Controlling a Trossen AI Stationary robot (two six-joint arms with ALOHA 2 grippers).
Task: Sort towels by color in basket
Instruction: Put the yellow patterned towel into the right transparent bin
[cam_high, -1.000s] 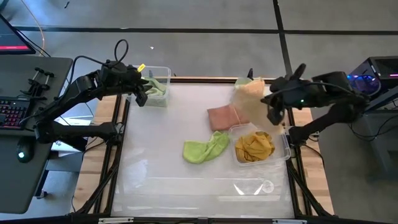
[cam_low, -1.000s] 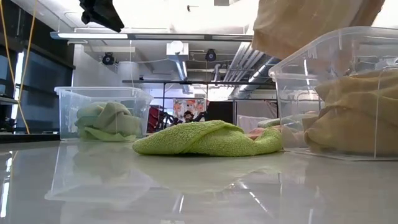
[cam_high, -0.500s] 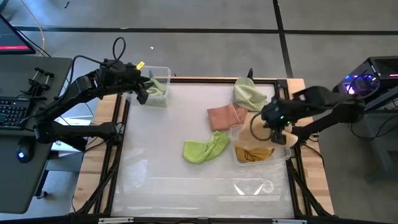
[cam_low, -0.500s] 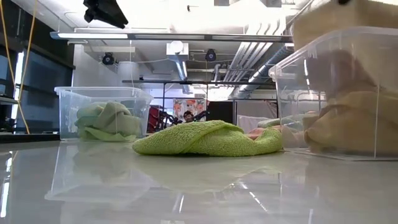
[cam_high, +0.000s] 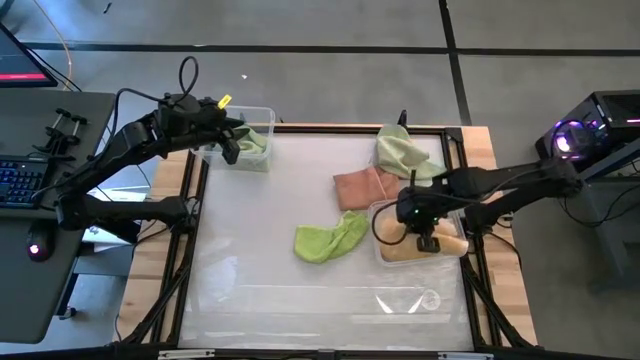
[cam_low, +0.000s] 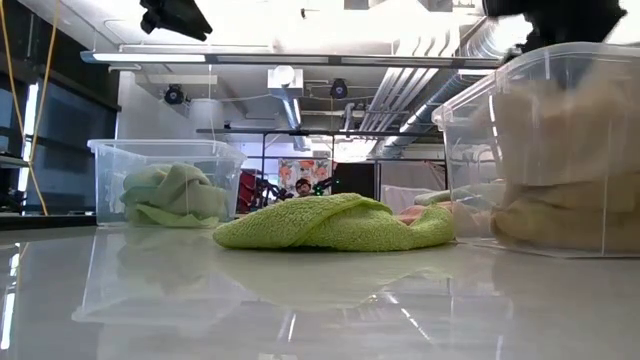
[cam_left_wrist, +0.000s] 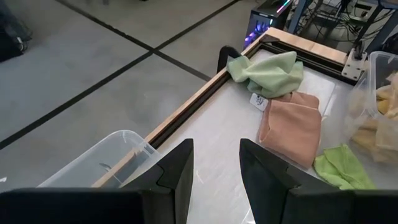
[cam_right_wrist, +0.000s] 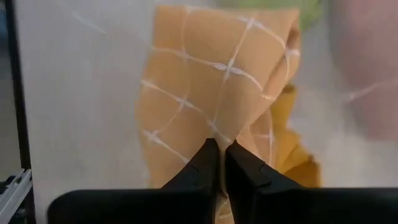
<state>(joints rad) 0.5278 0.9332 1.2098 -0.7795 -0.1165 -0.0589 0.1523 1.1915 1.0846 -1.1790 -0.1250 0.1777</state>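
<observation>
Over the right-hand bin: the right hand (cam_high: 424, 228) is reaching down into the clear bin (cam_high: 458, 232) at the right edge of the surface (cam_high: 250, 290), its fingers (cam_right_wrist: 208, 163) pinching a peach-orange towel (cam_right_wrist: 211, 93).
Peach-orange towel: soft cloth with a pale grid of lines, lying spread over a mustard yellow towel (cam_right_wrist: 292, 155) in the same bin.
Long axis: the peach-orange towel is running lengthwise along the bin in the high view, from the hand toward the surface's right edge.
Lime green towel: bunched heap (cam_high: 330, 240) lying on the open surface just beside the right bin.
Salmon pink towel: lying flat (cam_high: 358, 187) behind the lime one, touching a pale green towel (cam_high: 402, 152) at the far edge.
Left bin: a clear tub (cam_high: 256, 120) at the far left corner is holding crumpled green cloth (cam_low: 170, 193).
Left hand: hovering above the left bin (cam_high: 225, 140), fingers (cam_left_wrist: 171, 168) spread apart, holding nothing.
Hard to make out: the bin wall is blurring its contents in the low view, and the right arm is covering part of the bin from above.
</observation>
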